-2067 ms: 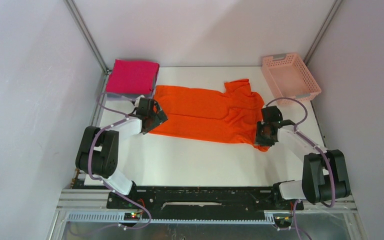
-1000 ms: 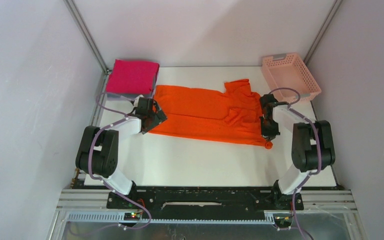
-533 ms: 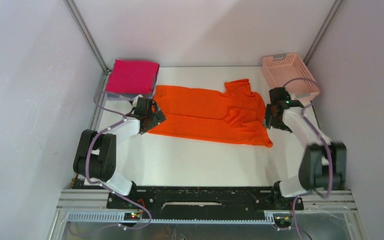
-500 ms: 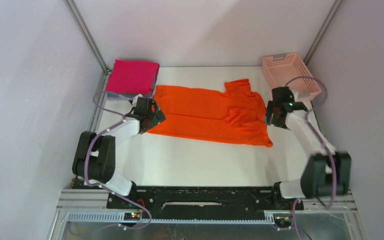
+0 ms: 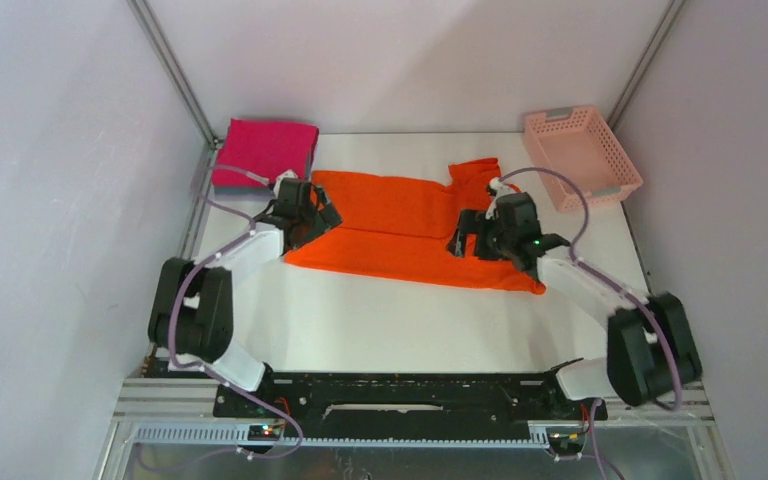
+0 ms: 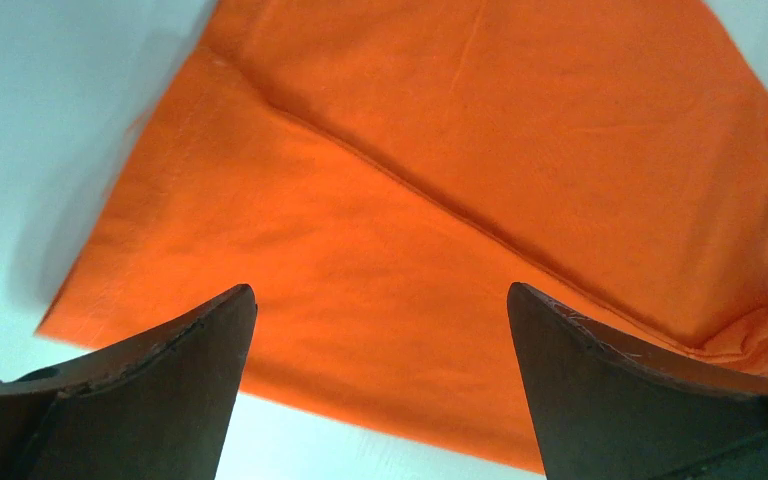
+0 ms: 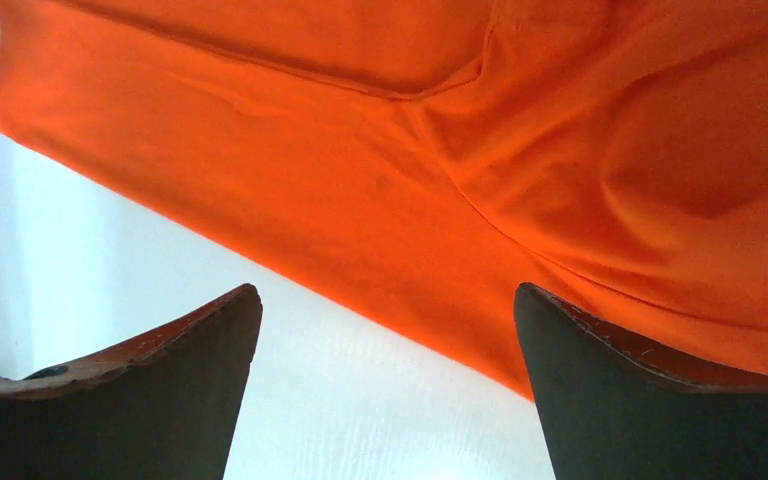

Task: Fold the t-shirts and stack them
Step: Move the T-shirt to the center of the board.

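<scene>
Top view, 12 = far edge of table (image 5: 390, 325). The orange shirt (image 5: 390, 225) lies flat mid-table, a bit past centre toward 12. Its long axis runs 9 to 3, dipping slightly toward 4 at the right end. The straight hem end points to 9; the sleeve and collar end points to 3. One sleeve sticks out toward 12 at the right end, and one corner trails off toward 4-5. A lengthwise fold line runs along the body, parallel to the long axis.

The left gripper (image 5: 305, 215) is over the hem end at 9, jaws open, nothing held. In the left wrist view the gripper (image 6: 380, 385) shows both fingers (image 6: 150, 395) spread wide, with the orange shirt (image 6: 480, 190) filling the gap. The shirt's near corner and some white table sit at the left. The tips are clear of the cloth.

The right gripper (image 5: 478, 240) is over the sleeve end, aimed roughly toward 9, jaws open, nothing held. In the right wrist view the gripper (image 7: 385, 390) has its fingers (image 7: 650, 400) apart. The shirt (image 7: 410, 170) edge crosses diagonally, with bare table between the tips.

The folded magenta shirt (image 5: 265, 150) sits at the 10-11 corner, apart from the orange one. It rests on a grey shirt (image 5: 222, 184), of which only the near edge shows. The pink basket (image 5: 582, 155) is at the 1-2 corner.
</scene>
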{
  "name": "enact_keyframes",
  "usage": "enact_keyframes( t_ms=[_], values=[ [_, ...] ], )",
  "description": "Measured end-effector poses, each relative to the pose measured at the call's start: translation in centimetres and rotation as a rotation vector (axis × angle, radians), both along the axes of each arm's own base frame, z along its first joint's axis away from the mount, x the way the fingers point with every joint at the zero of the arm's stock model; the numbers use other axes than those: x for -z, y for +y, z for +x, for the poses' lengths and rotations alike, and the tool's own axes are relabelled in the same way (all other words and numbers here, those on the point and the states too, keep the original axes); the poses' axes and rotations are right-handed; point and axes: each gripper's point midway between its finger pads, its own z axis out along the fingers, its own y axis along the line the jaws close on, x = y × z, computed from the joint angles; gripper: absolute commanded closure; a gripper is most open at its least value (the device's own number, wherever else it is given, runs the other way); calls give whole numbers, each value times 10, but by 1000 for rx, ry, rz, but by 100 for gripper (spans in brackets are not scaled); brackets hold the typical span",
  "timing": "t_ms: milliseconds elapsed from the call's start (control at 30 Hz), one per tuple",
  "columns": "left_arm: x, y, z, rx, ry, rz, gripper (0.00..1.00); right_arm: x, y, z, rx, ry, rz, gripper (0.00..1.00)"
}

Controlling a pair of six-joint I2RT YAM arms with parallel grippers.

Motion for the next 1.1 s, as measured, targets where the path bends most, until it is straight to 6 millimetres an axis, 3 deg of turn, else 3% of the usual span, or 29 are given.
enact_keyframes(
  t_ms=[100, 267, 367, 533, 767, 1100],
  values=[
    [17, -6, 11, 12, 42, -3, 0, 38, 11, 2, -19, 98, -6, 0],
    [47, -7, 4, 20, 130, 11, 0, 87, 11, 4, 4, 224, -52, 1],
    [50, -4, -1, 16, 142, 18, 0, 84, 11, 10, 22, 219, -59, 0],
    [56, 3, -31, 5, 140, 16, 0, 89, 14, -5, 25, 233, -97, 0],
    [58, 6, -100, -3, 87, -19, 0, 90, 4, -63, 11, 281, -112, 0],
    [56, -25, -181, 41, -2, -177, 0, 91, -16, -122, 2, 290, -123, 1]
  ],
)
